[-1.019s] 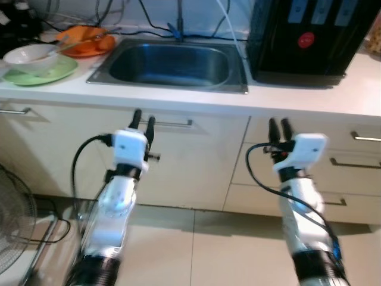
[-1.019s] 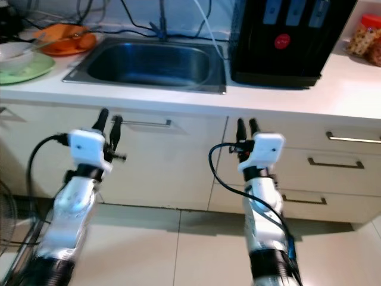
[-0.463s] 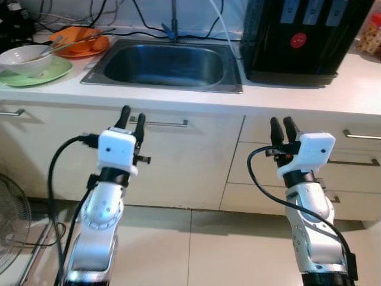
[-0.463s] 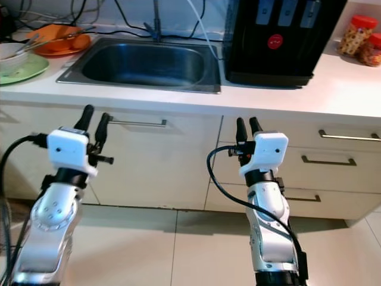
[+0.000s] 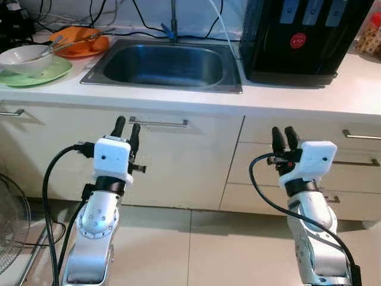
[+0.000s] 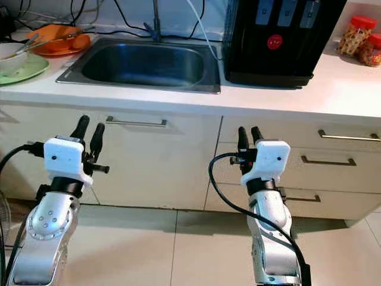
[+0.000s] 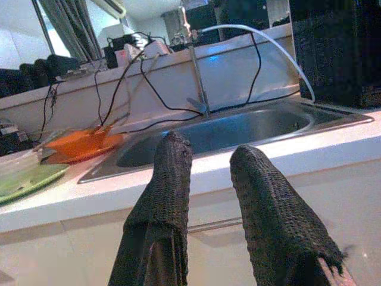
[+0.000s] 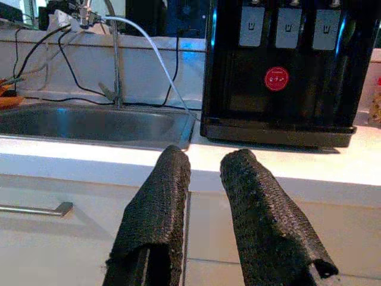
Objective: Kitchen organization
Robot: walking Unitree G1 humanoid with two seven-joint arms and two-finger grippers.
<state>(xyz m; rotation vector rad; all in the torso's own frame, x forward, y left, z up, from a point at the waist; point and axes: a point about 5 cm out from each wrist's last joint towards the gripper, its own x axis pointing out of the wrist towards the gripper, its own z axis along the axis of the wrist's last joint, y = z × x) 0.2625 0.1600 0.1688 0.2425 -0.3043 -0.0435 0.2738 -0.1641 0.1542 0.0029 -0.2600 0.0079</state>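
Hands raised before the counter [image 5: 297, 98]
Left hand [image 5: 127, 126] and right hand [image 5: 284, 137], slightly parted, empty; approach squarely toward the dishes [image 5: 36, 62].

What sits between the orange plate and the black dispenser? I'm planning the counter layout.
The steel sink, sunk into the counter, with its faucet behind, lies between the orange plate and the black dispenser, seen in the left eye view.

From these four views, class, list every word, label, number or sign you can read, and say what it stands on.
No text can be read anywhere.
Red round sticker on the black dispenser: white marks, too blurred to read.
Three grey tap panels on the dispenser: each bears a small symbol, too small to make out.
Red-lidded jars on the counter: no label legible.
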